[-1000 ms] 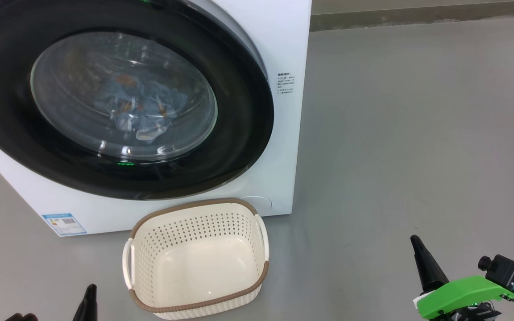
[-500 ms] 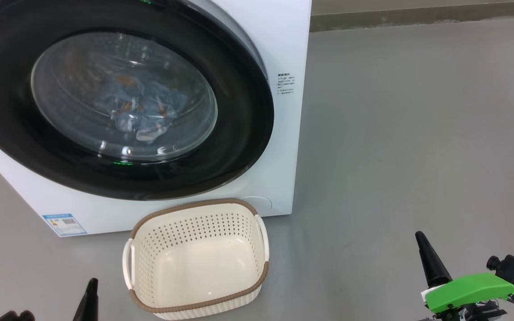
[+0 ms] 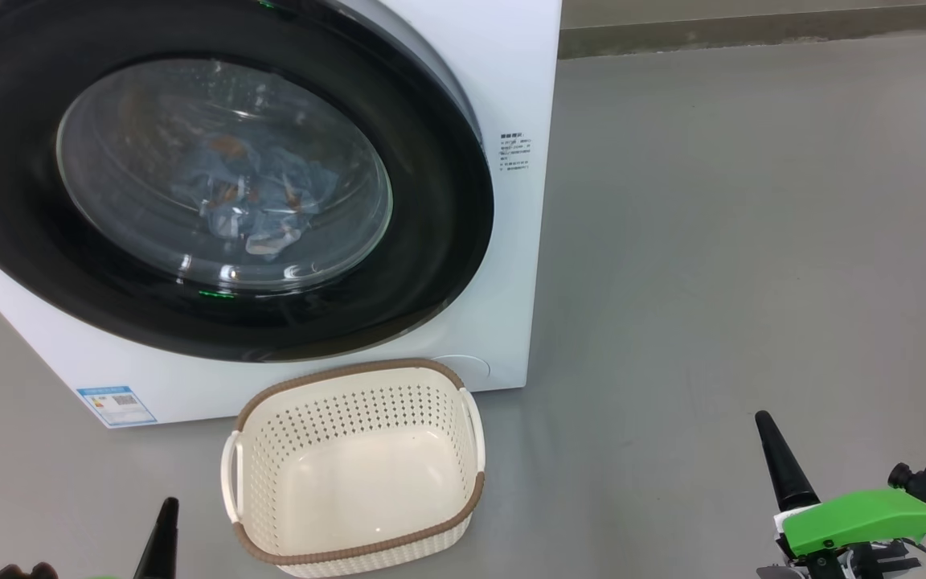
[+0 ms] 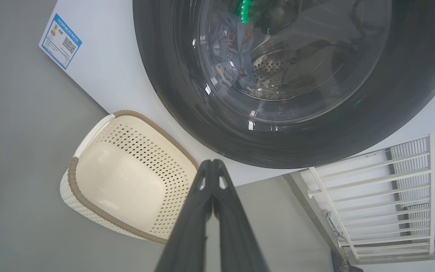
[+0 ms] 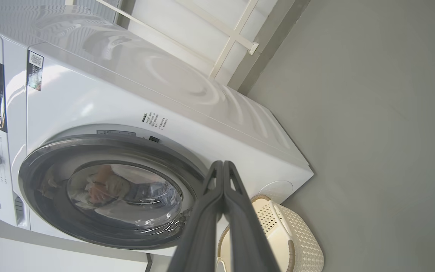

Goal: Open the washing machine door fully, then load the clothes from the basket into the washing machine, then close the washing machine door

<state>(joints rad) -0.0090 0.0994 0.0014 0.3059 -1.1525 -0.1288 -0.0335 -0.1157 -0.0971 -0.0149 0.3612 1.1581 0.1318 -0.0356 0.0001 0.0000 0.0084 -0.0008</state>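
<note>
Basket (image 3: 350, 367) empty, clothes (image 3: 254, 201) behind shut washing machine door (image 3: 431, 201); left gripper (image 3: 165, 519) nearer basket than right gripper (image 3: 770, 434), each pinched together, holding nothing.

**Drum shut off, floor open on the right**

The way into the washing machine (image 3: 511, 72) is blocked by the washing machine door (image 3: 439, 201), which is shut flat against the front, so the clothes (image 3: 250, 201) seen behind its glass cannot be reached. The basket (image 3: 350, 368) is set on the floor (image 3: 736, 241) close in front of the machine, under the door; its open top can be entered from above. A wide stretch of grey floor is left free on the right, up to the wall (image 3: 752, 10).
</note>
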